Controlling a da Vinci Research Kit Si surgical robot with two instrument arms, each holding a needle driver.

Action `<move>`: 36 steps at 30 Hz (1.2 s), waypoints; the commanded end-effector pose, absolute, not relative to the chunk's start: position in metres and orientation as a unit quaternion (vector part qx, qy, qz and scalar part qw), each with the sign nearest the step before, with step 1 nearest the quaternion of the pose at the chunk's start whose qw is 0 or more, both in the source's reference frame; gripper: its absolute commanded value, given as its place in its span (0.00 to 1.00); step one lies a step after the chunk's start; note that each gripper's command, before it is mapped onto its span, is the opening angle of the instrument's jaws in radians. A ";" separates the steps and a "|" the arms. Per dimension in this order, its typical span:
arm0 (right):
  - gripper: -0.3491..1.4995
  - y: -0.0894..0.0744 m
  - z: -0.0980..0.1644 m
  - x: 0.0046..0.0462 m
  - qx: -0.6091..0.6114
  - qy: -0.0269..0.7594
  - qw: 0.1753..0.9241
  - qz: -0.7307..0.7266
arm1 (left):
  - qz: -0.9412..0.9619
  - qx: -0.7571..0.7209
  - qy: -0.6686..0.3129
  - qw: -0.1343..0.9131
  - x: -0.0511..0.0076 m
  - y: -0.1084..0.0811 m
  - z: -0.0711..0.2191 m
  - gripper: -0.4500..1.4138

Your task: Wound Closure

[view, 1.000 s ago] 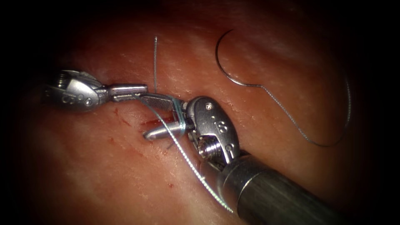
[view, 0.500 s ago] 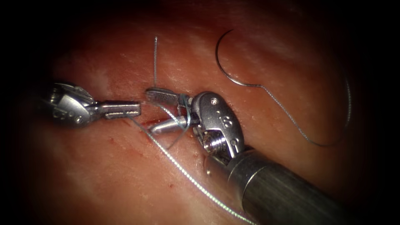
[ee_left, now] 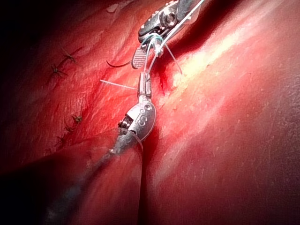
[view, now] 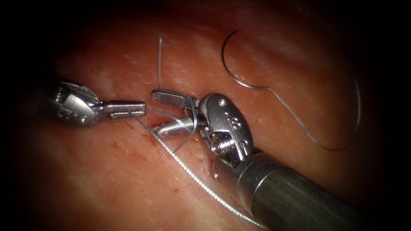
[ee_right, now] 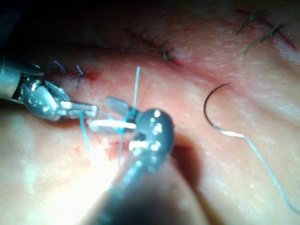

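- Tissue [view: 128, 188]: carries everything; short cut [view: 159, 125] with red fluid near its middle, between the two tool tips.
- Right tool [view: 165, 112]: shaft enters from the tissue's lower right corner. Jaws spread wide over the cut, pinching nothing; thread wound around them near the hinge.
- Left tool [view: 139, 109]: comes in from the tissue's left edge, jaws pressed together, pinching the thread at their tip, just left of the cut.
- Thread [view: 192, 175]: runs from the left tool's tip toward the tissue's lower edge; a short free end [view: 159, 64] stands up above the cut.
- Needle [view: 231, 64]: lies loose on the tissue surface toward the upper right, well apart from both tools, not in the tissue, held by neither; its thread tail curves on toward the right edge.
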State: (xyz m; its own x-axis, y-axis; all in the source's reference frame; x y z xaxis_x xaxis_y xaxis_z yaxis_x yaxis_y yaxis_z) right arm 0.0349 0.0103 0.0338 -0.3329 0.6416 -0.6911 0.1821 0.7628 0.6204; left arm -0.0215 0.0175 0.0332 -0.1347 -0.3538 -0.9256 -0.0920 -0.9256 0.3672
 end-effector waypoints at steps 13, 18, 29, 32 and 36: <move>0.64 0.007 0.034 0.0362 0.314 0.760 0.530 0.208 | -0.728 0.653 -0.184 0.097 -0.0220 0.022 0.033 0.00; 0.63 0.007 0.033 0.0364 0.318 0.760 0.528 0.207 | -0.728 0.653 -0.186 0.097 -0.0223 0.023 0.035 0.00; 0.62 0.007 0.033 0.0360 0.309 0.766 0.515 0.228 | -0.734 0.643 -0.194 0.099 -0.0214 0.024 0.040 0.00; 0.62 0.008 0.032 0.0358 0.301 0.772 0.502 0.248 | -0.734 0.642 -0.196 0.099 -0.0213 0.023 0.040 0.00; 0.61 0.009 0.032 0.0354 0.297 0.774 0.499 0.252 | -0.735 0.641 -0.196 0.099 -0.0210 0.022 0.040 0.00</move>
